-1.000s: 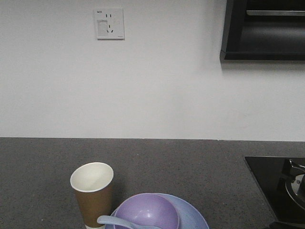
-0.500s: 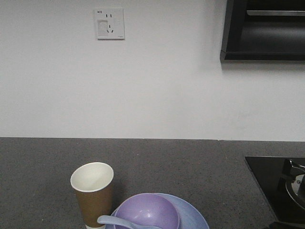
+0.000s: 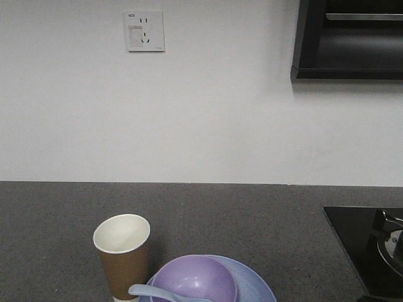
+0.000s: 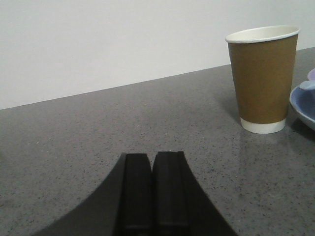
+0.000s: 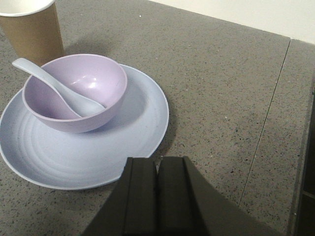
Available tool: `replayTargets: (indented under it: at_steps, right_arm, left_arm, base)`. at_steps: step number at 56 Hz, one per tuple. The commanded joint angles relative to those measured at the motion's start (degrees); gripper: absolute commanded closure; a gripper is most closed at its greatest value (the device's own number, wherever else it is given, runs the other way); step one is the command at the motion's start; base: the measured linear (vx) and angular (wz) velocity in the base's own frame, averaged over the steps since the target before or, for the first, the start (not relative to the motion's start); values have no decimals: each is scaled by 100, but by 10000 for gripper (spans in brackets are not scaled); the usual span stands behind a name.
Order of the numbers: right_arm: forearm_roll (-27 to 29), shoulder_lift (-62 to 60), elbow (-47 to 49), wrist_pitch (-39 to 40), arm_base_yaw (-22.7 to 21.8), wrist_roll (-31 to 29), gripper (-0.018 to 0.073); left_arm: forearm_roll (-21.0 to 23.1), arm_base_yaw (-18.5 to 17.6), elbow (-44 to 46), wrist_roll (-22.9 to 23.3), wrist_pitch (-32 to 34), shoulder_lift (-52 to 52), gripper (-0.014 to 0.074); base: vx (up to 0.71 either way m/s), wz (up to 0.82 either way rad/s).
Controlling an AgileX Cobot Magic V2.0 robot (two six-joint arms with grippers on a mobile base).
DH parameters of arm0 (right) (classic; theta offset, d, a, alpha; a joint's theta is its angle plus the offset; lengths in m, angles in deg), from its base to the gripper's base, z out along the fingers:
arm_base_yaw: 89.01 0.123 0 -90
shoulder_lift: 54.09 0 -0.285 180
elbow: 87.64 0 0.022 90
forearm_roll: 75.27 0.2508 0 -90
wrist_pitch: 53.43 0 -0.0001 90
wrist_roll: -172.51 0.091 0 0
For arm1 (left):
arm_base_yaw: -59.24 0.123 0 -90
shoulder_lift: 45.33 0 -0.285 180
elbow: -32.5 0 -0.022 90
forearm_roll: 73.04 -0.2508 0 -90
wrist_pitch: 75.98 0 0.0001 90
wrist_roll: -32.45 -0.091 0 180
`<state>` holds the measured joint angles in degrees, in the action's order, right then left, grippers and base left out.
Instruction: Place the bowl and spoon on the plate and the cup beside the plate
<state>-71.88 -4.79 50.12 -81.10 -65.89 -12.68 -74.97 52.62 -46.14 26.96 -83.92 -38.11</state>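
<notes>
The pale blue plate (image 5: 123, 142) lies on the dark speckled counter, with the lavender bowl (image 5: 106, 81) standing on it. A pale blue-white spoon (image 5: 54, 83) rests in the bowl, its handle sticking out to the left. Just left of the plate stands the brown paper cup (image 3: 123, 258), upright and apart from the plate's rim (image 4: 300, 101). My left gripper (image 4: 152, 156) is shut and empty, well to the left of the cup (image 4: 262, 78). Shut and empty too, my right gripper (image 5: 158, 160) hovers at the plate's near right edge. In the front view the bowl (image 3: 195, 277) and plate (image 3: 255, 283) sit at the bottom edge.
A black stove top (image 3: 371, 245) with a burner occupies the counter's right end. A seam (image 5: 266, 118) runs across the counter right of the plate. A white wall with a socket (image 3: 145, 30) stands behind, and a dark cabinet (image 3: 349, 38) hangs at the upper right.
</notes>
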Motion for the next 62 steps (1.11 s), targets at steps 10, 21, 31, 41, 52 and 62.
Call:
replayTargets:
  at_steps: [10, 21, 31, 41, 52, 62]
  right_arm:
    - [-28, -24, 169, 407, -13, -44, 568]
    - [-28, -24, 169, 407, -13, -44, 568]
    - [-28, -24, 169, 392, -13, -44, 568]
    - [-200, -220, 71, 703, -97, -76, 568]
    - [-180, -1389, -1407, 2690, -1075, 58, 568]
    - [-180, -2940, -2829, 2878, -2156, 167, 568]
  left_arm:
    - [-4, -6, 174, 59, 407, 20, 599]
    - [-4, -6, 174, 59, 407, 20, 599]
    - [-4, -6, 174, 59, 407, 20, 599]
    - [-4, -6, 174, 59, 407, 20, 599]
    - [-4, -6, 174, 59, 407, 20, 599]
    - [-4, -6, 174, 59, 407, 20, 599]
  base:
    - [0, 0]
    - [0, 0]
    - [0, 0]
    - [0, 0]
    - [0, 0]
    - [0, 0]
